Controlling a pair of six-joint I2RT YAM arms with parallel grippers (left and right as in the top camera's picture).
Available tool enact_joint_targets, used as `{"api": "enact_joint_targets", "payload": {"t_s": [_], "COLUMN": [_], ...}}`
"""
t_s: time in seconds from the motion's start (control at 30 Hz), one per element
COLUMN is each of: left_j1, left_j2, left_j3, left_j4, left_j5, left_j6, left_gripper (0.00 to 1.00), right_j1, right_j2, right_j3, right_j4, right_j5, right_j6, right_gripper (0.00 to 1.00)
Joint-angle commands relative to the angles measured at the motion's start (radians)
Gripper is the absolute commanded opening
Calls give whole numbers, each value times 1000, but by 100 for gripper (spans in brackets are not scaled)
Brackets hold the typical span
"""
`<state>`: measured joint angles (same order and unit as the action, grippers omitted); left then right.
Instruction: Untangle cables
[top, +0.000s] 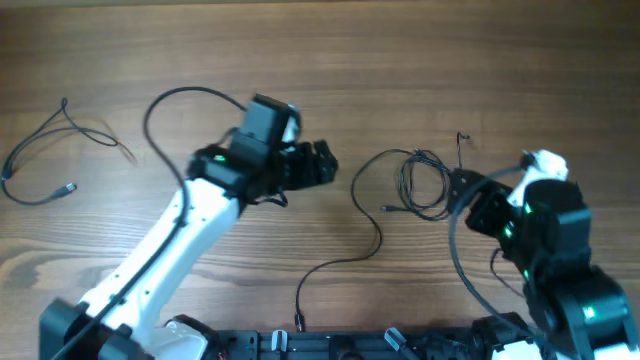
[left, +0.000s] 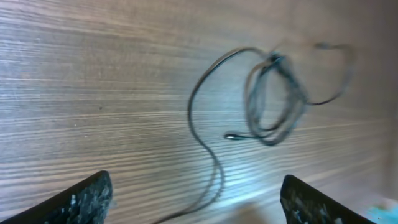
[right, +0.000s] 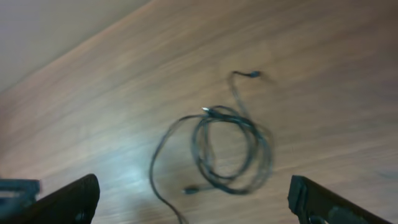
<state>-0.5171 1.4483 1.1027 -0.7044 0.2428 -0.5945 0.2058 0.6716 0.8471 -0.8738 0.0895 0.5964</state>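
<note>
A coiled bundle of thin black cable (top: 425, 185) lies right of centre on the wooden table, with a long tail (top: 340, 262) curving down to the front edge. It shows in the left wrist view (left: 273, 99) and the right wrist view (right: 230, 149). A separate loose cable (top: 55, 150) lies at the far left. My left gripper (top: 325, 163) is open and empty, left of the bundle. My right gripper (top: 470, 200) is open and empty, just right of the bundle. Both hang above the table.
The thicker black cord (top: 165, 110) of the left arm's camera loops above that arm. The right arm's cord (top: 460, 255) arcs beside it. The robot bases (top: 380, 345) sit along the table's front edge.
</note>
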Motion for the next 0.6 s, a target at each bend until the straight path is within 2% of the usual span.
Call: {"api": "enact_joint_targets", "payload": {"t_s": [0.0,0.17,0.37,0.57], "left_j1": [-119,-278,-428,-525], "left_j2": [95,189,240,316], "left_j3": [1,1,1,1], "left_j4": [28,36,47,62], "left_j5": [-136,-136,-190,-284], "left_j6": [15,14,14,11], "left_gripper": [86,87,88,84], "right_j1": [-2,-2,-2,-2], "right_j2": [-42,-43,-43,-43], "right_j3": [5,5,5,5], "right_j4": [-65,-109,-123,-142], "right_j5": [107,115,125,124], "right_j6": [66,76,264,328], "right_gripper": [100,100,100,100]}}
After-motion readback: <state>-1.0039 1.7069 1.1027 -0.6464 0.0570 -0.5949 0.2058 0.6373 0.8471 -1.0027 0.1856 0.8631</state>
